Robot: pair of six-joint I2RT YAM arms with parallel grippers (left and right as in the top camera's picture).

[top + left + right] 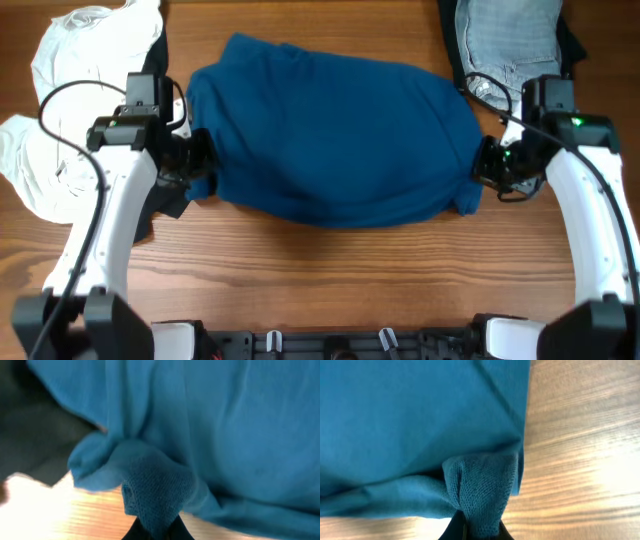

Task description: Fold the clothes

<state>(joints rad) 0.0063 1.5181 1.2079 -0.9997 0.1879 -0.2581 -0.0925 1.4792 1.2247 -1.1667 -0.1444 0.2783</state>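
Note:
A large dark-blue shirt (335, 135) lies spread across the middle of the wooden table (330, 270), one of the clothes here. At its left edge my left gripper (197, 158) is shut on a bunched fold of the blue fabric (155, 495). My right gripper (482, 165) pinches the shirt's right edge, shut on a gathered fold (482, 495). In both wrist views the cloth fills the space between the fingertips. A white garment (60, 110) lies at the far left, and black cloth (165, 195) shows under the left arm.
A grey-and-white garment (505, 45) over dark fabric lies at the back right corner. The arm bases stand along the table's front edge (330, 340). Bare wood runs in front of the shirt.

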